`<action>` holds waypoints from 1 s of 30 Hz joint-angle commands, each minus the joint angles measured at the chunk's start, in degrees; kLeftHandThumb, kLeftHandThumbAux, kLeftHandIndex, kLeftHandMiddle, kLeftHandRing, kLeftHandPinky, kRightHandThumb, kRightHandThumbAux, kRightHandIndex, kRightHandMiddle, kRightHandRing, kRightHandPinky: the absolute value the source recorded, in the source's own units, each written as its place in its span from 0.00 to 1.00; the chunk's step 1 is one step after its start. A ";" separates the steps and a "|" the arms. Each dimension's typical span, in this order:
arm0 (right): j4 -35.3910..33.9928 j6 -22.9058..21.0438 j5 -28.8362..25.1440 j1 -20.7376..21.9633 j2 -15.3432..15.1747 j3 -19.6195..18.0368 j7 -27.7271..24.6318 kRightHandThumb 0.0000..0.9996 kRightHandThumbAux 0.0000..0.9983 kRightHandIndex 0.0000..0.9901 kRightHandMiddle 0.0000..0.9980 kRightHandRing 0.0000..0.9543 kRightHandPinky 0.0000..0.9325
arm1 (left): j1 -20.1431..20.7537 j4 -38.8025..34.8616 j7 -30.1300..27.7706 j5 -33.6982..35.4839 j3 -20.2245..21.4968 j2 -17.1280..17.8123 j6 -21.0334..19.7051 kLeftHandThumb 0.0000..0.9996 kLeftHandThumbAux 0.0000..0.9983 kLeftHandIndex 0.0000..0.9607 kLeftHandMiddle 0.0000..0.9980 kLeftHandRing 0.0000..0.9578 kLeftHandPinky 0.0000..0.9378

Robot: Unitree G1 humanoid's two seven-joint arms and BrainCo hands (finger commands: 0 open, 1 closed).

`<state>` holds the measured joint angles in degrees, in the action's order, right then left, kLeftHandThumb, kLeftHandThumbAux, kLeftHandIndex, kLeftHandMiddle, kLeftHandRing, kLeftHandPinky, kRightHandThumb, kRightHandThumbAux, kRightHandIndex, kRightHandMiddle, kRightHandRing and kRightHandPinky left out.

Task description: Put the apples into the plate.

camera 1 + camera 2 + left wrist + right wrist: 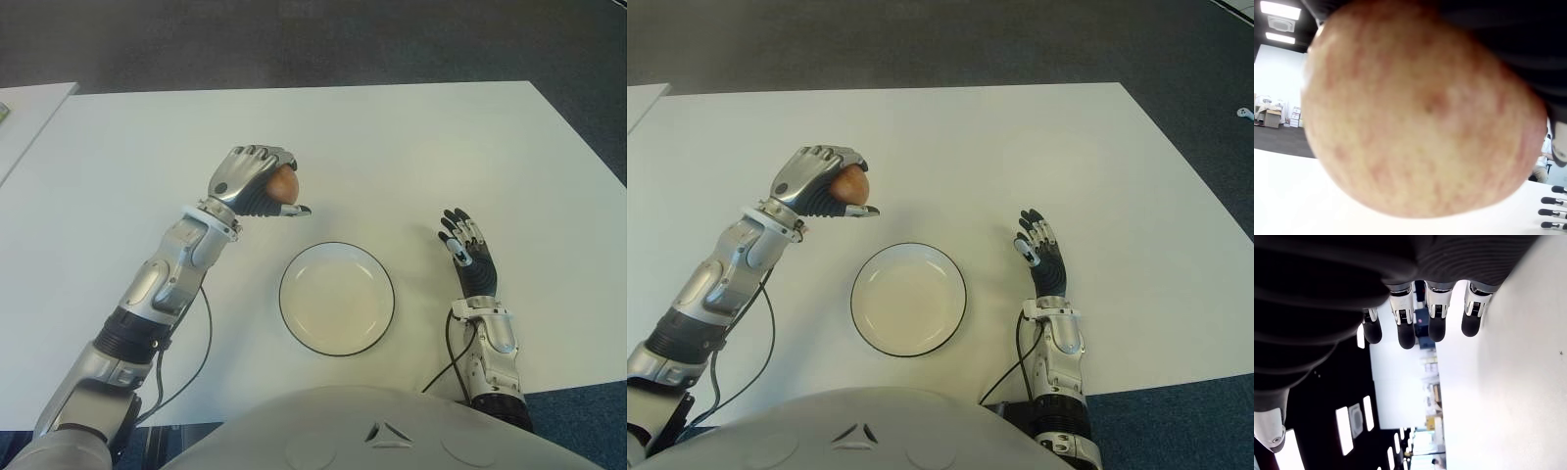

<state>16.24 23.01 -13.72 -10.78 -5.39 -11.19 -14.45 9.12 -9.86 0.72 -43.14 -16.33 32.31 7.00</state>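
A reddish-yellow apple (284, 183) is held above the white table (411, 147) by my left hand (257, 181), whose fingers are curled over it. The hand hovers just beyond and to the left of the white plate (336, 298) with a dark rim, which has nothing in it. In the left wrist view the apple (1420, 112) fills nearly the whole picture. My right hand (467, 249) shows to the right of the plate, fingers spread and holding nothing; its fingertips (1406, 333) show straight in the right wrist view.
A second white table edge (29, 108) shows at the far left. Dark carpet (313, 39) lies beyond the table. Cables (196, 362) hang from both forearms near the table's front edge.
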 commanded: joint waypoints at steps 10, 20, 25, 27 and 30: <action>3.80 -2.07 -0.58 -3.12 2.00 0.16 -0.43 0.18 0.54 0.11 0.14 0.08 0.07 | -4.74 -12.27 -8.33 -8.56 -4.83 -6.03 -5.29 0.75 0.70 0.46 0.86 0.88 0.84; 2.89 -2.63 -0.31 -3.62 2.14 0.33 -0.18 0.18 0.53 0.11 0.14 0.08 0.05 | -8.07 -10.45 -3.36 -18.22 -11.88 -8.89 -1.73 0.75 0.69 0.46 0.87 0.90 0.90; 2.04 -3.11 -0.16 -4.05 2.23 0.45 0.09 0.18 0.53 0.10 0.14 0.09 0.06 | -8.19 -8.48 -3.04 -20.49 -14.80 -9.31 0.60 0.75 0.69 0.46 0.87 0.90 0.91; 1.56 -3.17 -0.16 -4.30 2.33 0.51 0.16 0.19 0.53 0.10 0.15 0.09 0.06 | -8.85 -8.63 -3.24 -20.34 -15.44 -9.17 1.53 0.75 0.69 0.46 0.87 0.90 0.91; 1.05 -3.03 -0.18 -4.60 2.50 0.59 0.14 0.19 0.53 0.10 0.15 0.09 0.06 | -11.28 -10.61 -4.10 -19.86 -16.01 -9.22 2.11 0.75 0.69 0.46 0.87 0.90 0.91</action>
<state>14.91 23.27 -13.76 -11.88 -4.26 -11.23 -14.65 0.11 -19.33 -3.33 -62.62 -31.63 23.13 8.53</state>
